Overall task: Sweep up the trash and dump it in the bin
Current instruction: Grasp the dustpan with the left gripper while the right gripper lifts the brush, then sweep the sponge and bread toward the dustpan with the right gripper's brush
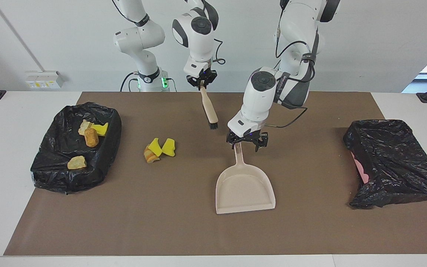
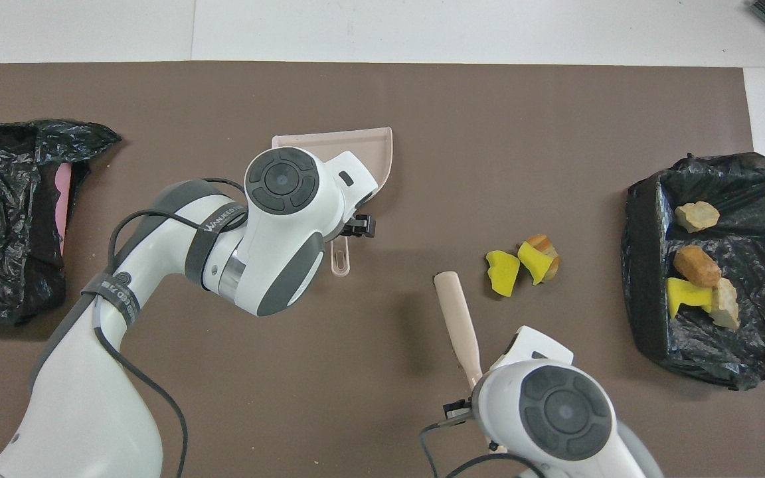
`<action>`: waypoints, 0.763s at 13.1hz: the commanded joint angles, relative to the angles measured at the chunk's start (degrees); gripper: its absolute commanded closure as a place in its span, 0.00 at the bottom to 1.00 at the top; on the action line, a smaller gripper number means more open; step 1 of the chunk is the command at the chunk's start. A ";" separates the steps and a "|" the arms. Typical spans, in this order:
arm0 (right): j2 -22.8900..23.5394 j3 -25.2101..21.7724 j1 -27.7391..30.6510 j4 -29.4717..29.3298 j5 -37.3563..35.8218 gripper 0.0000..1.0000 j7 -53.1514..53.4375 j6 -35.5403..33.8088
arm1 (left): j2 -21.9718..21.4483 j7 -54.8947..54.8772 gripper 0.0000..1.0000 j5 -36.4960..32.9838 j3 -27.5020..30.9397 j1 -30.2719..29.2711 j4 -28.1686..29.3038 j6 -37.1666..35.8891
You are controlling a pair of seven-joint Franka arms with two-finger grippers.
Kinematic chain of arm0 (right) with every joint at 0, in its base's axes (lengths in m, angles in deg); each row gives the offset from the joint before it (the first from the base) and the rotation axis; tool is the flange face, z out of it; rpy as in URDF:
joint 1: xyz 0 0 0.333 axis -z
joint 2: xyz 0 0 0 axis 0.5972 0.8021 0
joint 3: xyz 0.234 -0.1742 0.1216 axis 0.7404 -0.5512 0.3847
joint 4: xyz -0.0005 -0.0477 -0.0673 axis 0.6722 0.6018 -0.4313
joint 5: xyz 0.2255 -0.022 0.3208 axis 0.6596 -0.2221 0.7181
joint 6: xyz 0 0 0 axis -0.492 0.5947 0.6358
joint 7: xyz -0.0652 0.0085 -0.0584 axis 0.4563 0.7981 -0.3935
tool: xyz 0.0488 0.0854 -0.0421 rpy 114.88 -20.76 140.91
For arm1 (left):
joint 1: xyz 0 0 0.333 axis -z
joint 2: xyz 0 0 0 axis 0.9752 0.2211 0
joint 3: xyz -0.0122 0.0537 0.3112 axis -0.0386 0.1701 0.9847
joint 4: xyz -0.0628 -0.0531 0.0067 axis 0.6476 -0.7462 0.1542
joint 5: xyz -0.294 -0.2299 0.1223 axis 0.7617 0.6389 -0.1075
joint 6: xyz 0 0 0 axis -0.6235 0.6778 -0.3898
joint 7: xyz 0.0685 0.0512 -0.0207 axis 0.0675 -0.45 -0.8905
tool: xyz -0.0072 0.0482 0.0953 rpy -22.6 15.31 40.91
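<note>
Your left gripper (image 1: 246, 142), fingers apart, hovers over the dustpan (image 1: 244, 187) handle. The trash (image 1: 159, 149) lies toward the right arm's end. Your right gripper (image 1: 201, 82), clamped on the brush (image 1: 208, 108), is nearer it.

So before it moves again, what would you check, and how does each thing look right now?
1. Brush gripped: ok, the right gripper is shut on its handle, bristles hanging clear of the mat.
2. Dustpan gripped: not ok, the left gripper is open at the handle's end; the pan lies flat on the mat.
3. Dustpan empty: ok.
4. Trash left to sweep: not ok, loose scraps lie on the mat, between dustpan and bin.
5. Bin ready: ok, open, four scraps already inside.
6. Second bag contents: cannot tell.
</note>
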 commanded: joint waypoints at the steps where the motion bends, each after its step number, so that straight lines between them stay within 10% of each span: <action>1: -0.26 0.70 7.45 0.66 -5.95 1.00 -1.66 -0.11 | 0.85 1.67 0.00 -1.27 0.75 1.16 -0.23 1.22; 6: 2.46 0.70 20.72 0.66 -16.07 1.00 -13.23 4.71 | 2.43 3.07 0.17 -1.18 0.75 1.25 -0.23 1.13; 10: 6.94 0.79 24.26 1.10 -17.83 1.00 -16.34 7.63 | 2.87 3.07 0.68 -1.18 0.84 0.72 -1.02 1.39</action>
